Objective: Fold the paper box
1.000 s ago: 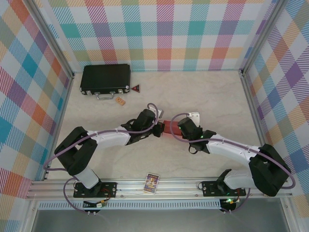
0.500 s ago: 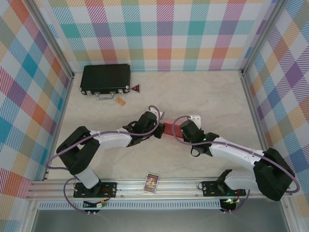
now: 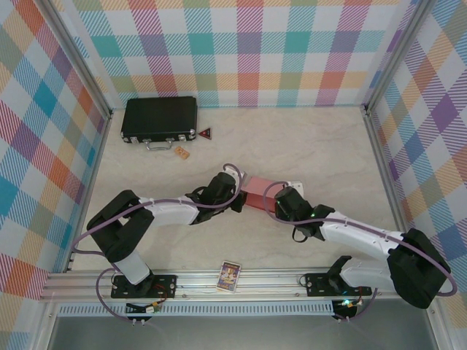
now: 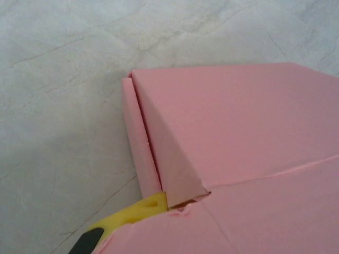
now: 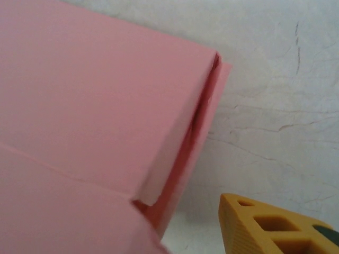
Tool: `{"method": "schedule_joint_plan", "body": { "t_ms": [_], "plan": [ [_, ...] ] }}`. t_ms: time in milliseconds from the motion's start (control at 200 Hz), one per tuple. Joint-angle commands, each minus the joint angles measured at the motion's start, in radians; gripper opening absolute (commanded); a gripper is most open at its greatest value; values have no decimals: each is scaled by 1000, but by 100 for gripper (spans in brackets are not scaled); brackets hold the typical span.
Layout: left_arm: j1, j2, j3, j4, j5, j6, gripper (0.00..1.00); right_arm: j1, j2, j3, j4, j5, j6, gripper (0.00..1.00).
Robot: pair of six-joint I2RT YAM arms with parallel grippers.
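While the left gripper is clamped on the paper box at the middle of the table | right gripper parted, its finger beside the box, not touching | advice: push the side flap along its crease, slowly.

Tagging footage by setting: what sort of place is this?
Probably a robot lab test cell: plaid walls on an aluminium frame, a marble-look table, and a left arm and right arm bolted to its front rail.
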Motion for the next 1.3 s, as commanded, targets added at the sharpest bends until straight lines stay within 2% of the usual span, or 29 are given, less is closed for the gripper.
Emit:
{"method": "schedule_joint_plan", "body": {
  "t_ms": [0,355,585,765,1015,1295],
  "plan": [
    [-11,6,-41,-5,-6,18,10,6,-28,-25,-14,-31,7,52],
    [-11,-74,-121,26,13,69,28,7,-46,-59,-28,-88,40,53],
    [-11,-108,-149,37,11,87,29,12,-71,-69,-28,-92,53,54],
    [-12,-121,-141,47,44,98,35,12,-102,-70,-40,-65,48,54],
    [-10,-178,-149,40,93,146,54,12,-177,-65,-105,2,48,57],
    [-10,-321,-203,2,243,211,72,6,-259,-36,-164,13,-18,57]
  ]
}}
